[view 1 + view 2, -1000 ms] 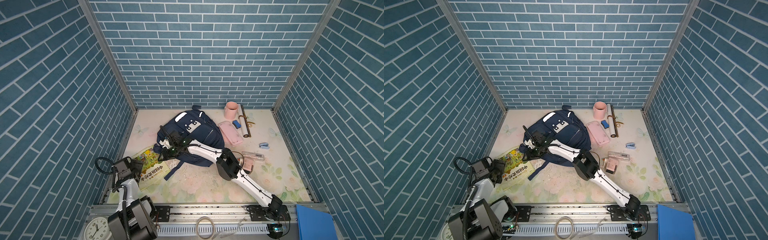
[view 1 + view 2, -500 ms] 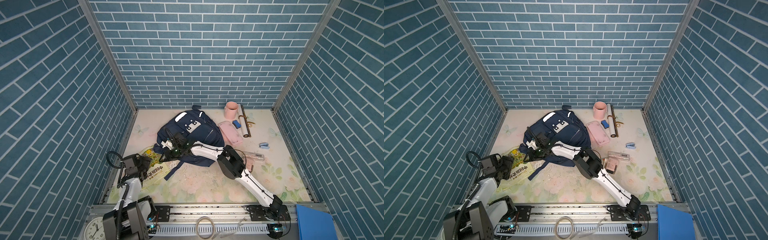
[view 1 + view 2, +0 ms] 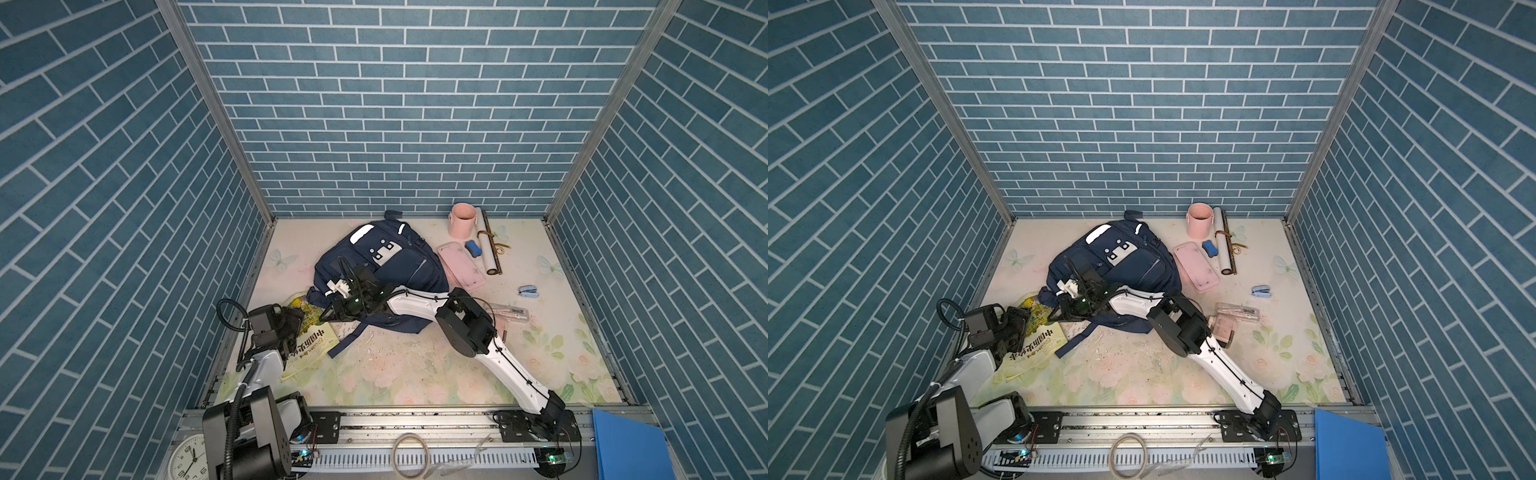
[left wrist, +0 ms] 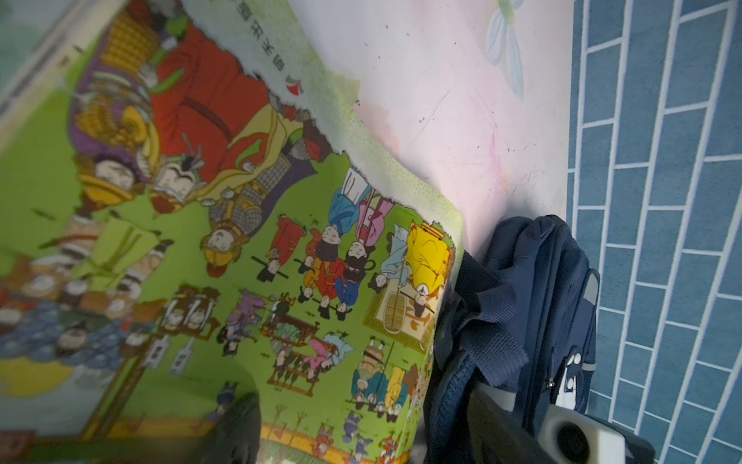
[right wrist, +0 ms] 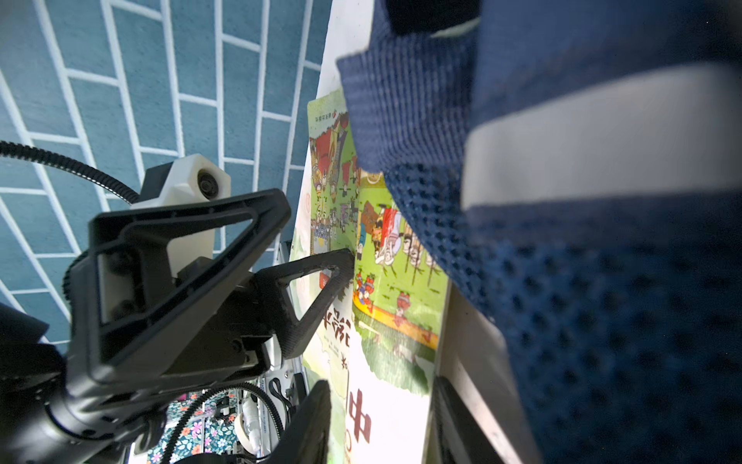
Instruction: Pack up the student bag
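Now, left gripper: jaws wide apart beside the picture book, holding nothing; closing on one cover alone could crease or tear it
Right gripper: low at the bag's near edge; cannot tell whether its jaws pinch fabric; a snag would drag the bag
Crowding: both grippers near together, could collide
Student bag: lies mid-table towards the back wall; a sagging mouth could block the book
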